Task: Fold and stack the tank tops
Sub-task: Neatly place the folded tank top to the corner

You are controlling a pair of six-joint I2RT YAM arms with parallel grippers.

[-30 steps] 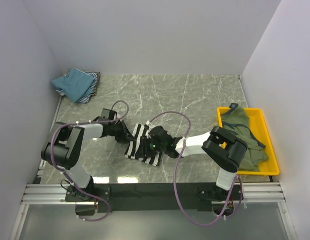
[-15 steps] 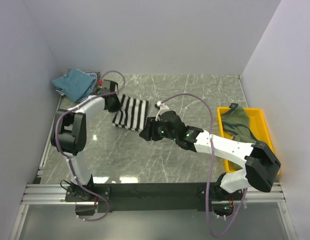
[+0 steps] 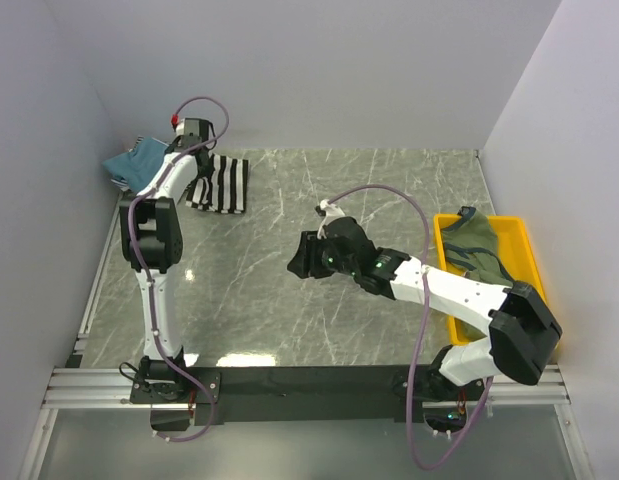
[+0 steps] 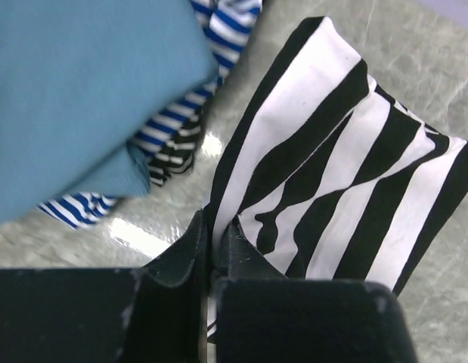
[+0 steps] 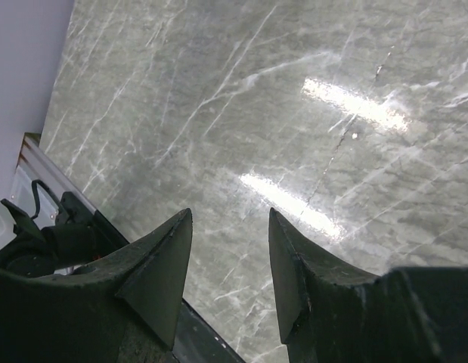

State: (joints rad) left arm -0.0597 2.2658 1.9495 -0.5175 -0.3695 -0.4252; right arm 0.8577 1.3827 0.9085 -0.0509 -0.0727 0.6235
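My left gripper (image 4: 216,223) (image 3: 196,178) is shut on an edge of the folded black-and-white striped tank top (image 4: 347,174) (image 3: 221,184), which hangs just right of the pile at the back left. That pile has the teal-blue tank top (image 4: 75,91) (image 3: 139,163) on top of the fine blue-and-white striped one (image 4: 173,140). My right gripper (image 5: 230,215) (image 3: 297,262) hovers open over bare marble near the table's middle, with nothing between its fingers. The olive-green tank top (image 3: 479,262) lies bunched in the yellow tray (image 3: 541,300) at the right.
The marble table (image 3: 369,190) is walled by grey panels at the back and on both sides. My right arm stretches diagonally from the near right toward the middle. The left arm reaches straight up along the left edge. A black rail runs along the near edge.
The left gripper carried the striped top from the table's middle to the back left, beside the pile. The right gripper let go of it, opened and drew back toward the middle.
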